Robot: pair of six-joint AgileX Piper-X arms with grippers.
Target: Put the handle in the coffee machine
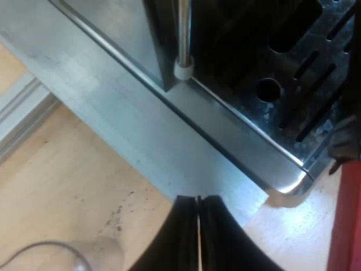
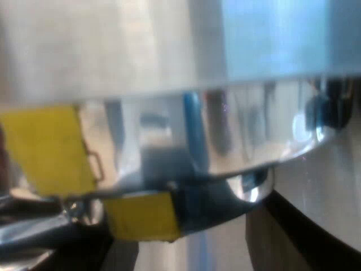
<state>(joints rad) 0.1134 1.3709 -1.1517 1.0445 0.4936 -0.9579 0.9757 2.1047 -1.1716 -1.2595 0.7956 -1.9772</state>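
Handle: its polished metal head, with a yellow patch, shows by my right gripper. The tray is slotted and shiny, set in the espresso machine (image 1: 225, 141) base, and the steam wand (image 1: 183, 34) hangs at the tray's edge. The machine stands on a pale wooden table (image 1: 67, 186) with dark specks. My left gripper (image 1: 198, 226) is clenched on nothing, above the table near the base. Right gripper (image 2: 79, 251): state can't tell. It's close to curved polished metal (image 2: 242, 141) bearing a yellow patch (image 2: 141, 217).
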